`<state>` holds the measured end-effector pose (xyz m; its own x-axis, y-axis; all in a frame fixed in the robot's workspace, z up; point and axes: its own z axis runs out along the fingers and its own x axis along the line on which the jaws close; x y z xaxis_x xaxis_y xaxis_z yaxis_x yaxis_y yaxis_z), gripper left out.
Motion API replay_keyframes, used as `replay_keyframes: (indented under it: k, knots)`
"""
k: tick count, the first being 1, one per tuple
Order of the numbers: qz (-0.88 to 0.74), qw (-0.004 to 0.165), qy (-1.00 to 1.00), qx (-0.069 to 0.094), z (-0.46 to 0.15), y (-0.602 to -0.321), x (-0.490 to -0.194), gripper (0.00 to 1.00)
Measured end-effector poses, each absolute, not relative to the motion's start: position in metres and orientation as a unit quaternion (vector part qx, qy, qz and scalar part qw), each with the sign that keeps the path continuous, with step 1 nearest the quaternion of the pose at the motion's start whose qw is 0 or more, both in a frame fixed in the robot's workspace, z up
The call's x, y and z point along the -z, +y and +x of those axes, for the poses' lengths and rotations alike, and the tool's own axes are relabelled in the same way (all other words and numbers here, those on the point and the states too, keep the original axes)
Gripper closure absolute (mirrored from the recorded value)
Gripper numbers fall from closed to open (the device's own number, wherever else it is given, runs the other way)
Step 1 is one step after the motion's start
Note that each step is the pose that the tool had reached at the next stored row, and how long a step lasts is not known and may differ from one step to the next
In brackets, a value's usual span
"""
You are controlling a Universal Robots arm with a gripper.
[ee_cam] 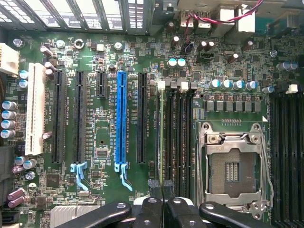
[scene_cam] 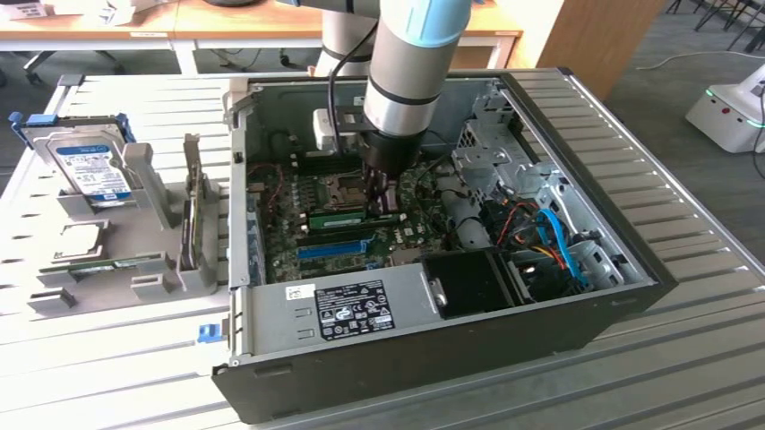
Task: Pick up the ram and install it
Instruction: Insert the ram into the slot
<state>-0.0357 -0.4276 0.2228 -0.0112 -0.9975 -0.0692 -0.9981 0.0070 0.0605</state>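
The ram (scene_cam: 347, 218) is a narrow green stick standing on its edge in a motherboard slot inside the open computer case (scene_cam: 622, 296). My gripper (scene_cam: 382, 208) reaches down into the case at the end of the ram nearer the exterior view's right. In the wrist view the ram (ee_cam: 162, 133) appears edge-on as a thin green line in a black slot beside the CPU socket (ee_cam: 235, 166). That line runs straight in between the fingertips of my gripper (ee_cam: 160, 185), which is shut on the ram's edge.
A bright blue slot strip (ee_cam: 121, 118) lies a few slots from the ram. Cables and a black fan housing (scene_cam: 478, 282) crowd the case on the exterior view's right. On the table to the left, a grey holder (scene_cam: 156, 193) carries a hard drive (scene_cam: 90, 170).
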Motion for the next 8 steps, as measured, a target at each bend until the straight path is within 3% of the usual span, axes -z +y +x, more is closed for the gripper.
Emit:
replay_keyframes:
  k: [4, 5, 7, 8]
  knots:
    - [-0.703, 0.003, 0.710, -0.046, -0.0357, -0.4275, -0.2227, 0.87]
    - [-0.703, 0.003, 0.710, -0.046, -0.0357, -0.4276, -0.2227, 0.82]
    - [-0.703, 0.003, 0.710, -0.046, -0.0357, -0.4275, -0.2227, 0.82]
    - [-0.703, 0.003, 0.710, -0.046, -0.0357, -0.4275, -0.2228, 0.75]
